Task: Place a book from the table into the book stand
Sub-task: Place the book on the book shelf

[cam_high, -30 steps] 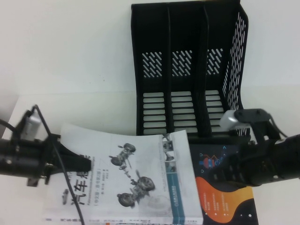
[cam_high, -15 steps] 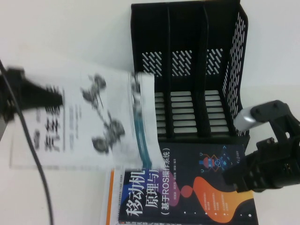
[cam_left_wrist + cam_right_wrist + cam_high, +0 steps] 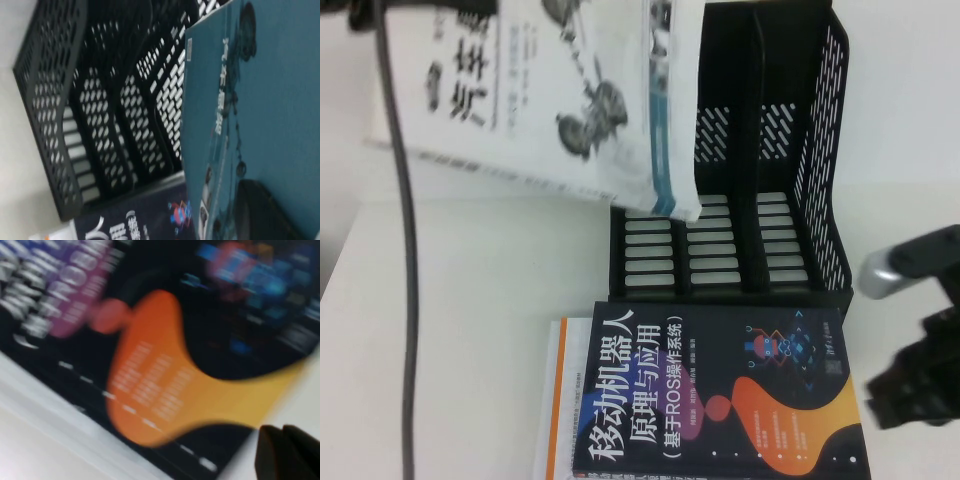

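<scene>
The left end effector (image 3: 260,210), mostly cut off, grips the lifted book (image 3: 550,95), which hides the book stand's (image 3: 770,190) left slot; the right end effector (image 3: 287,452) looks closed, empty, low right.

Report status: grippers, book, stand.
Left gripper at top left, shut on the book, lifted off the table beside the book stand. Right gripper low right by the navy book. Slots look unblocked.
</scene>
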